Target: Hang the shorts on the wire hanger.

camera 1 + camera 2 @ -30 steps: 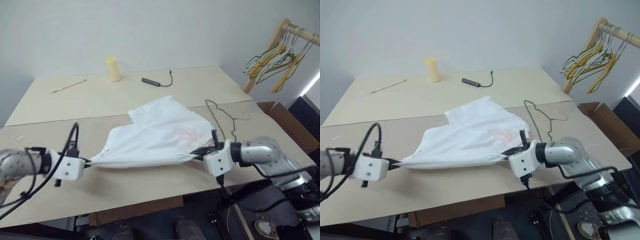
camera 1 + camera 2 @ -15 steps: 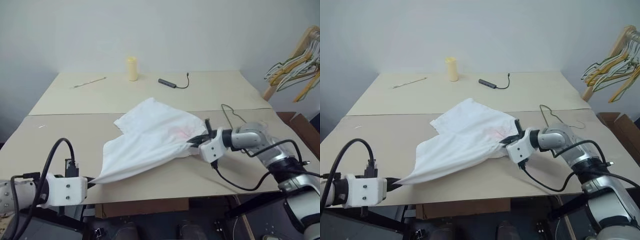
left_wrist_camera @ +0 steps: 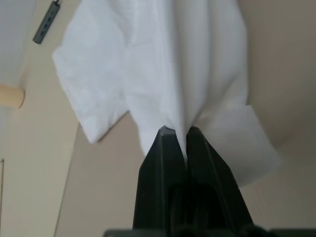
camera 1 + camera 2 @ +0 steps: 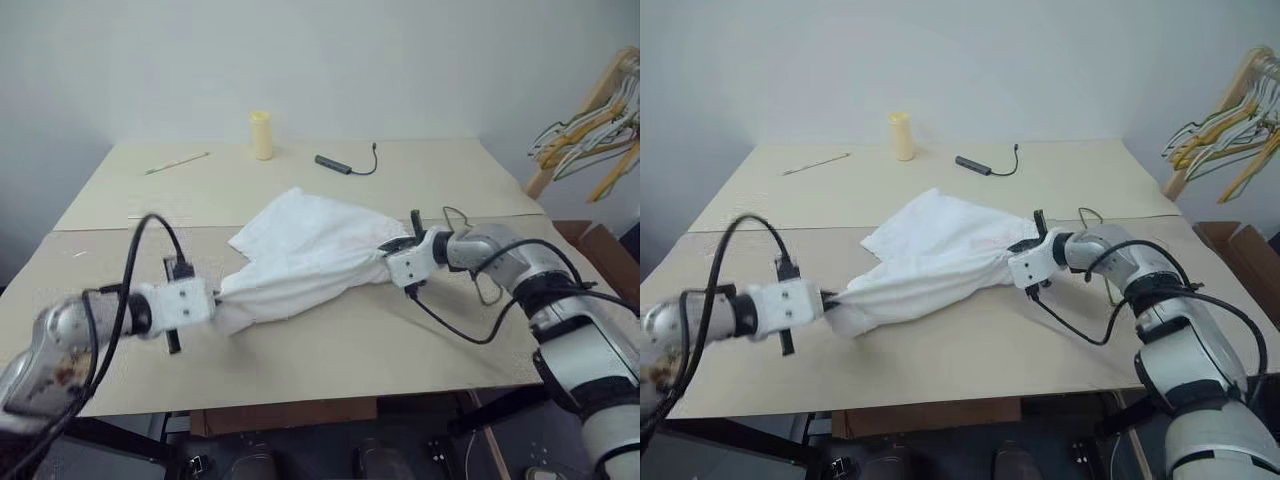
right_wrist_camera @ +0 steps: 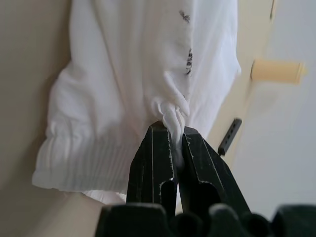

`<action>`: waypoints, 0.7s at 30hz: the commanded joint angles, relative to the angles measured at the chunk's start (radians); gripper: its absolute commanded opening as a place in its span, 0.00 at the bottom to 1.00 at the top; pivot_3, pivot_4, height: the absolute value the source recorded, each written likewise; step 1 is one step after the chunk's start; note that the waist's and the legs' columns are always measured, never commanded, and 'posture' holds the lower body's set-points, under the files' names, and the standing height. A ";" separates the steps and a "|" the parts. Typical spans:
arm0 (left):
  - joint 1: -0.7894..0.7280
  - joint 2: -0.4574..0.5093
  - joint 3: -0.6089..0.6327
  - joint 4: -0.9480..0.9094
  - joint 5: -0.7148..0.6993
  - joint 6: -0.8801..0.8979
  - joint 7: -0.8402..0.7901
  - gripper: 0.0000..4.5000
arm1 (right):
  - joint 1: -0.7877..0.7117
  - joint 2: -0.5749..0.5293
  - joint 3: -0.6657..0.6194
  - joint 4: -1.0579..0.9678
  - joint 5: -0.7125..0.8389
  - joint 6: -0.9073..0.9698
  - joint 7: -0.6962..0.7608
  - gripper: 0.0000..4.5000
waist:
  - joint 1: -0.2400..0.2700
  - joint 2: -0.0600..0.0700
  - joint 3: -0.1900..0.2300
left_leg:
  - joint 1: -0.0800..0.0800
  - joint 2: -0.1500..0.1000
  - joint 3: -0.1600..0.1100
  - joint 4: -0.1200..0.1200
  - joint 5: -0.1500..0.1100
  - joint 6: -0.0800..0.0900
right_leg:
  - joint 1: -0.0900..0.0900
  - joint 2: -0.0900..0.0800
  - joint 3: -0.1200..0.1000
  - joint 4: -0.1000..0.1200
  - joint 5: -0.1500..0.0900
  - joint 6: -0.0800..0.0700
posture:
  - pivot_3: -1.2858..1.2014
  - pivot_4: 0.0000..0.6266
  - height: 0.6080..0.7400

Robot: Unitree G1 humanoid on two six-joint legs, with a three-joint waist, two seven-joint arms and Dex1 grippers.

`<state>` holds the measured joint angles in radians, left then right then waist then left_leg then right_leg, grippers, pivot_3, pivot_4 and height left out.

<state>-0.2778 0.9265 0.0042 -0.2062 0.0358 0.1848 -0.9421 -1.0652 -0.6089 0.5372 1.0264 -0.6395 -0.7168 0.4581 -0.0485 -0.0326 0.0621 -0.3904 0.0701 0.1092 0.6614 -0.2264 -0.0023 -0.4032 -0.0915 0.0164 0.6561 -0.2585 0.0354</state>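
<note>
White shorts (image 4: 300,255) lie bunched mid-counter (image 4: 420,180), stretched between both grippers. Left gripper (image 3: 180,133) pinches one fabric end; right gripper (image 5: 170,131) pinches the gathered waistband. Wire hanger (image 4: 470,235) lies just beyond the shorts' right end.

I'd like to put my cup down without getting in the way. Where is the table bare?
Bare: the near table strip in front of the shorts, and the far left behind them, past the pencil. Crowded: the middle, with the shorts stretched between the left gripper and right gripper, and the wire hanger at right.
</note>
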 commanded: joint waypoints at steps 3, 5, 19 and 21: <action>-0.641 -0.197 -0.098 0.662 0.214 -0.111 0.397 0.00 | -0.323 0.128 -0.075 0.223 -0.041 0.348 -0.506 0.00 | -0.008 0.000 0.000 | -0.004 -0.001 -0.003 0.000 0.005 -0.002 | -0.004 0.000 -0.002 0.003 0.002 0.000 | 0.52 0.00 1.00; -0.855 -0.266 -0.109 0.917 0.260 -0.180 0.578 0.00 | -0.401 0.167 -0.117 0.275 -0.012 0.423 -0.653 0.00 | -0.016 -0.001 -0.001 | -0.008 -0.001 -0.004 0.000 0.006 -0.004 | -0.006 0.000 -0.003 0.002 0.002 0.000 | 0.52 0.00 1.00; -1.285 -0.346 -0.188 1.461 0.415 -0.618 1.257 0.00 | -0.428 0.171 -0.275 0.330 0.075 0.316 -0.974 0.00 | -0.020 -0.002 -0.007 | -0.031 -0.004 -0.003 -0.015 0.011 -0.015 | -0.030 -0.002 -0.003 -0.008 0.000 0.004 | 0.51 0.00 1.00; -1.160 -0.353 -0.176 1.401 0.367 -0.706 1.152 0.00 | -0.333 0.153 -0.232 0.327 0.040 0.261 -0.926 0.00 | -0.019 -0.001 -0.008 | -0.026 -0.005 -0.003 -0.014 0.011 -0.015 | -0.023 -0.003 -0.004 -0.008 0.000 0.004 | 0.51 0.02 1.00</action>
<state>-1.5020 0.5545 -0.2011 1.2251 0.4548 -0.4614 0.2699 -1.4501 -0.4059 0.2912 1.3385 -0.5810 -0.4254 -0.4922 -0.0674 -0.0340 0.0544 -0.4124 0.0656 0.1067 0.6476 -0.2160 -0.0165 -0.4220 -0.0942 0.0121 0.6469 -0.2580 0.0393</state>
